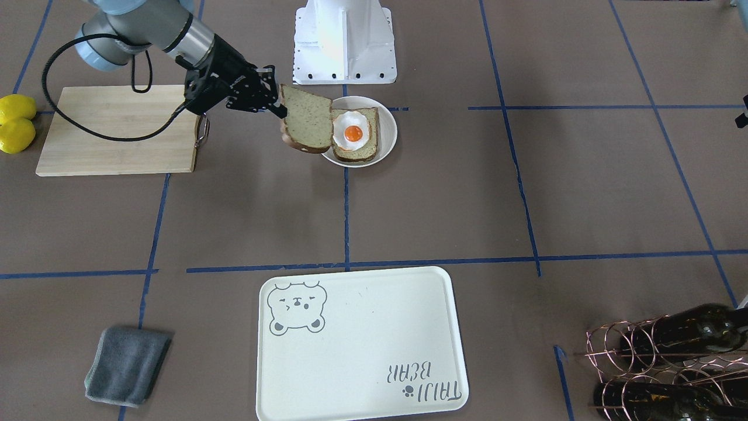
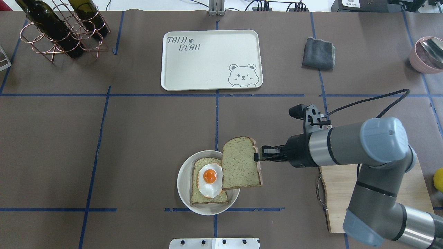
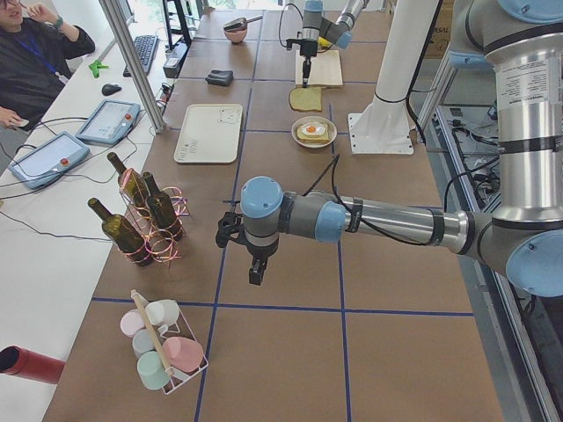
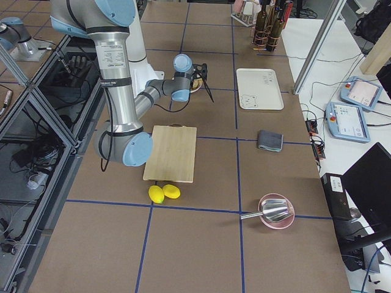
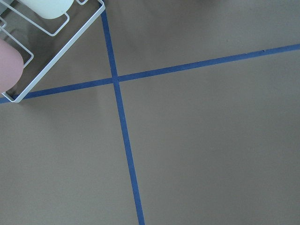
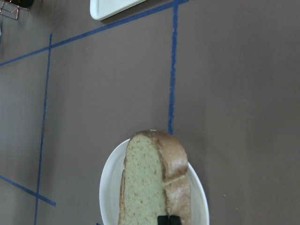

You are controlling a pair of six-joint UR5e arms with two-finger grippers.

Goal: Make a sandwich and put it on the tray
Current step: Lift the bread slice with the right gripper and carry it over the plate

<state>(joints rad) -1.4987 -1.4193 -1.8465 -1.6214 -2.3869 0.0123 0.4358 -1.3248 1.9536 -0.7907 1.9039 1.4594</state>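
My right gripper [image 2: 258, 156] is shut on the edge of a tan bread slice [image 2: 240, 164] and holds it tilted in the air, over the right rim of a small round white bowl [image 2: 183, 186]. In the bowl lies a second bread slice with a white fried egg [image 2: 209, 178] with an orange yolk on top. The front view shows the same: the gripper [image 1: 280, 110], the held slice [image 1: 307, 120], the egg [image 1: 350, 131]. The cream tray [image 2: 207, 65] with the bear drawing lies bare at the far side. My left gripper [image 3: 255, 268] hangs over bare table far to the left; I cannot tell its state.
A wooden cutting board [image 2: 337, 200] lies under my right arm, with lemons [image 1: 16, 123] beside it. A grey cloth [image 2: 318, 53] lies right of the tray. A wine bottle rack [image 2: 62, 31] stands at the far left, a pink bowl [image 2: 427, 53] at the far right, a mug rack [image 3: 163, 347] near my left gripper.
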